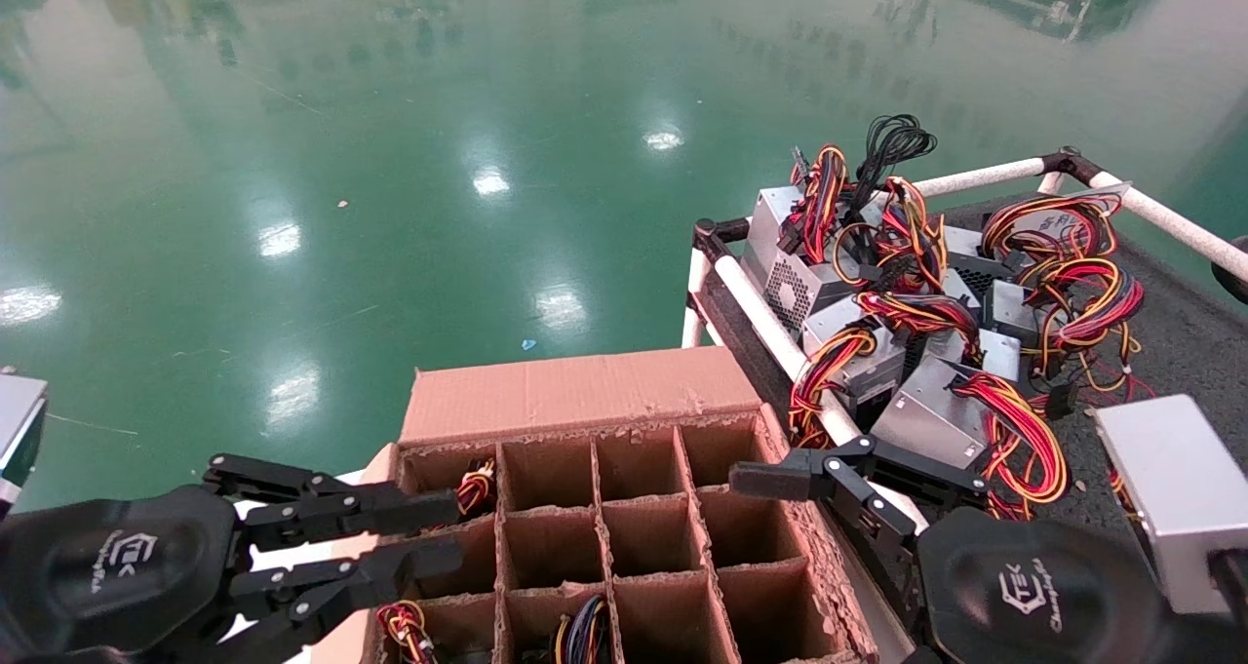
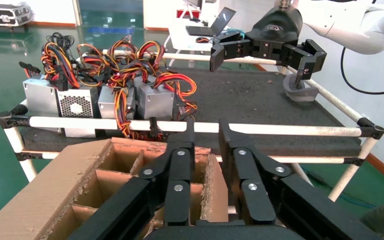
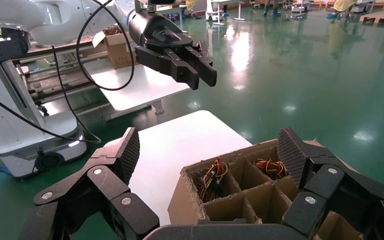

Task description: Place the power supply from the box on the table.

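The box (image 1: 575, 391) is a brown carton with a grid of cells. Wire bundles of power supplies show in its left cells (image 1: 475, 484) (image 3: 210, 175), with the metal bodies hidden. My left gripper (image 1: 458, 532) hovers over the box's left side, open by a narrow gap and empty (image 2: 207, 127). My right gripper (image 1: 858, 479) hangs wide open and empty over the box's right edge (image 3: 210, 150). The dark grey table (image 1: 1170, 342) lies right of the box. It holds a pile of several silver power supplies (image 1: 877, 303) with tangled red, yellow and black wires.
White tube rails (image 1: 760, 323) edge the table between box and pile. A grey round object (image 2: 300, 92) sits on the table's far side. A white tabletop (image 3: 180, 145) lies beside the box on its left. Glossy green floor (image 1: 390, 157) surrounds everything.
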Motion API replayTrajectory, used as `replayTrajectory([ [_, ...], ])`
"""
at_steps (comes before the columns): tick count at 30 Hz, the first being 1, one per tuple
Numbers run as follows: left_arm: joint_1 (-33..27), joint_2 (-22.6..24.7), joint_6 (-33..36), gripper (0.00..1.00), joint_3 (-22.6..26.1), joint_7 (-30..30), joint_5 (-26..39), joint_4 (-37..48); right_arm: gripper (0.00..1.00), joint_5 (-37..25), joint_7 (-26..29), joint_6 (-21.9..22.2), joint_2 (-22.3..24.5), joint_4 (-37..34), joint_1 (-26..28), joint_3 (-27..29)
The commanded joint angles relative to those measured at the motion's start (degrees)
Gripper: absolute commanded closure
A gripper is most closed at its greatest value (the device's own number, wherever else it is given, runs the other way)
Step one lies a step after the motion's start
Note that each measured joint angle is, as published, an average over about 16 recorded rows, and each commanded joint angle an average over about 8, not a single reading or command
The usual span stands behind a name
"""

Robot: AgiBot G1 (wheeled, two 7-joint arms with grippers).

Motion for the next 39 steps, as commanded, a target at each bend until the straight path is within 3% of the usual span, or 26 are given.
replayTrajectory([
  [1, 0.00, 0.00, 0.00, 1.00, 0.00, 0.00, 0.00, 0.00, 0.00, 0.00, 0.00, 0.00, 0.00, 0.00, 0.00, 0.00],
  [6, 0.00, 0.00, 0.00, 1.00, 0.00, 0.00, 0.00, 0.00, 0.00, 0.00, 0.00, 0.00, 0.00, 0.00, 0.00, 0.00],
  [7, 0.00, 0.00, 0.00, 0.93, 0.00, 0.00, 0.00, 0.00, 0.00, 0.00, 0.00, 0.00, 0.00, 0.00, 0.00, 0.00],
  [14, 0.00, 0.00, 0.00, 0.05, 0.00, 0.00, 0.00, 0.00, 0.00, -0.10, -0.02, 0.03, 0.00, 0.03, -0.03, -0.04],
  [15, 0.00, 0.00, 0.00, 0.00, 0.00, 0.00, 0.00, 0.00, 0.00, -0.46, -0.11, 0.20, -0.04, 0.07, -0.05, -0.16],
  [29, 0.00, 0.00, 0.00, 0.00, 0.00, 0.00, 0.00, 0.00, 0.00, -12.62, -0.11, 6.13, -1.35, 3.22, -1.46, -4.75],
  [39, 0.00, 0.00, 0.00, 0.00, 0.00, 0.00, 0.00, 0.00, 0.00, -19.76, 0.89, 9.46, -10.55, 4.40, -0.48, -10.44],
])
